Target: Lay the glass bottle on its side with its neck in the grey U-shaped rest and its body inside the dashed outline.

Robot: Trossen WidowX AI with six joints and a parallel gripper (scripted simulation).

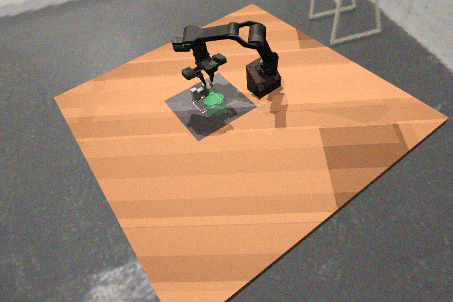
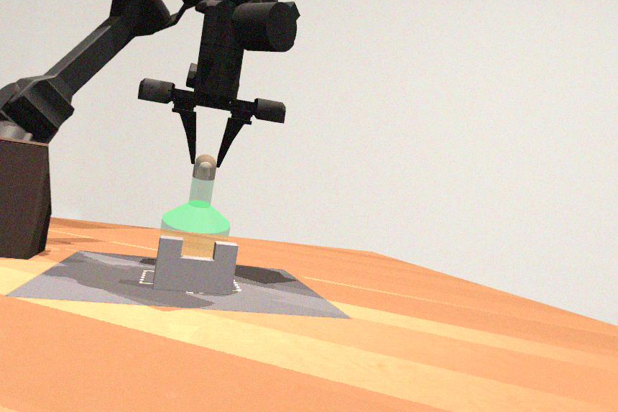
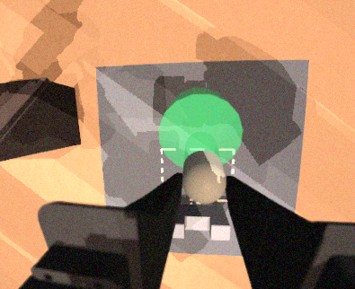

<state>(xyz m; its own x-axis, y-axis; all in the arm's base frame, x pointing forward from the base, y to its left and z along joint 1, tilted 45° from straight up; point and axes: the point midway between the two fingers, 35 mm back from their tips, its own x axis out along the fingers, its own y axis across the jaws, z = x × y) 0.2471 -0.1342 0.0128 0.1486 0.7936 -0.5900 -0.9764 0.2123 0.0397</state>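
Bottle [image 1: 215, 102] [image 2: 195, 219] [image 3: 200, 112], green glass, stands close to upright over the grey mat [image 1: 175, 102] [image 2: 75, 269] [image 3: 119, 181], base down, tan-tipped neck up. I cannot tell whether its base touches the mat. My hand [image 1: 208, 83] [image 2: 205, 164] [image 3: 203, 180] is directly above, fingers clamped on the tan top of the neck, one to each side. The long axis therefore runs downward from the fingertips, rather than lying along the mat. In the wrist view, the U-shaped rest [image 1: 195, 95] [image 2: 195, 275] [image 3: 197, 223] is on the neck's side and the broad body on the opposite side, overlapping the far edge of the dashed outline [image 1: 203, 111] [image 2: 144, 270] [image 3: 163, 150]. I judge that the neck must tip toward the rest, lowered gently while gripped; opening now could topple the glass.
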